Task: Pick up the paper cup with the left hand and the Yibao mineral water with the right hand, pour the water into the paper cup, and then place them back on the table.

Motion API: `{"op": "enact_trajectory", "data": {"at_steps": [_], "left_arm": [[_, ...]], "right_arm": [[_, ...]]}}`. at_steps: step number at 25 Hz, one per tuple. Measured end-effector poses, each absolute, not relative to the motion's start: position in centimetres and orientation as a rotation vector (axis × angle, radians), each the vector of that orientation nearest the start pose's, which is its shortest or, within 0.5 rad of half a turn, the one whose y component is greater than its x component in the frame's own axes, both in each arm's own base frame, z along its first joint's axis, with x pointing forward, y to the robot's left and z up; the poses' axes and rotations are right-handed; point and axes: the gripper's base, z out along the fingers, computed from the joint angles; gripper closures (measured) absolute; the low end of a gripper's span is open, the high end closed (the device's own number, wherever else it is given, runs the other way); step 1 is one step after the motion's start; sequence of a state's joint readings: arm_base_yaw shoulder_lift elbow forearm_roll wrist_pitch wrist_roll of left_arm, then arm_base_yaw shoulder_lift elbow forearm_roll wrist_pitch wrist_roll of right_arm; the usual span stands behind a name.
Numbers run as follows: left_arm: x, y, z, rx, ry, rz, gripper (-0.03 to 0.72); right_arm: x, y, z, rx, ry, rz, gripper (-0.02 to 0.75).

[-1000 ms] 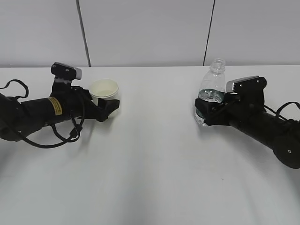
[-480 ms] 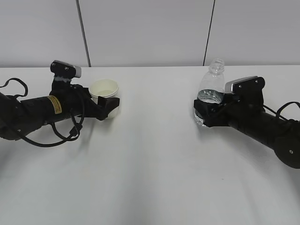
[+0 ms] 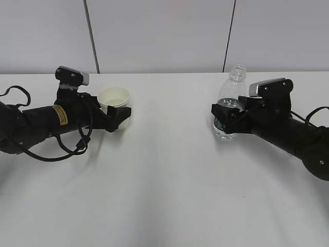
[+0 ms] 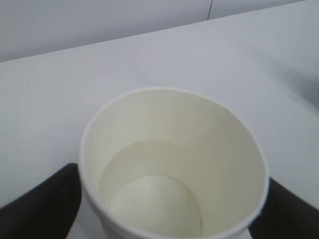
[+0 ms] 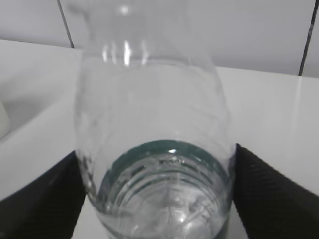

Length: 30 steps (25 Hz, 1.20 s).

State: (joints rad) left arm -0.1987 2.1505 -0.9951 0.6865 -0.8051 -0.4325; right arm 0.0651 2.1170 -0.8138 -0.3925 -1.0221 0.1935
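The cream paper cup (image 3: 114,96) stands on the white table (image 3: 164,180) at the left, with no water showing inside it. My left gripper (image 3: 117,114) is shut on the cup's wall, its black fingers (image 4: 40,204) pressed under the rim on both sides. At the right the uncapped Yibao mineral water (image 3: 232,92) stands upright on the table, a little water low in it at the green label. My right gripper (image 3: 224,116) flanks the bottle (image 5: 154,124) with its fingers (image 5: 274,194) open close beside it.
A grey panelled wall (image 3: 164,36) runs along the table's far edge. Loose black cables (image 3: 72,146) hang from the left arm onto the tabletop. White tabletop lies between the two arms and in front of them.
The right gripper has widened and risen slightly along the bottle, which stays standing where it was. The left arm and cup shifted only slightly a second ago, then held still.
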Motion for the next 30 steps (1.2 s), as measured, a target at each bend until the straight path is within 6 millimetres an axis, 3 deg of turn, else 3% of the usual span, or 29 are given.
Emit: {"op": "enact_trajectory", "data": {"at_steps": [8,30], "left_arm": [[38.6,-12.0,9.9,0.581,1.862,-0.541,0.097],[38.6,-12.0,13.9,0.585,1.774,-0.515,0.097]], "right_arm": [[36.9,5.3,11.7,-0.327,1.756,0.313,0.068],[36.6,5.3,16.2,-0.313,1.678,0.306,0.069]]}}
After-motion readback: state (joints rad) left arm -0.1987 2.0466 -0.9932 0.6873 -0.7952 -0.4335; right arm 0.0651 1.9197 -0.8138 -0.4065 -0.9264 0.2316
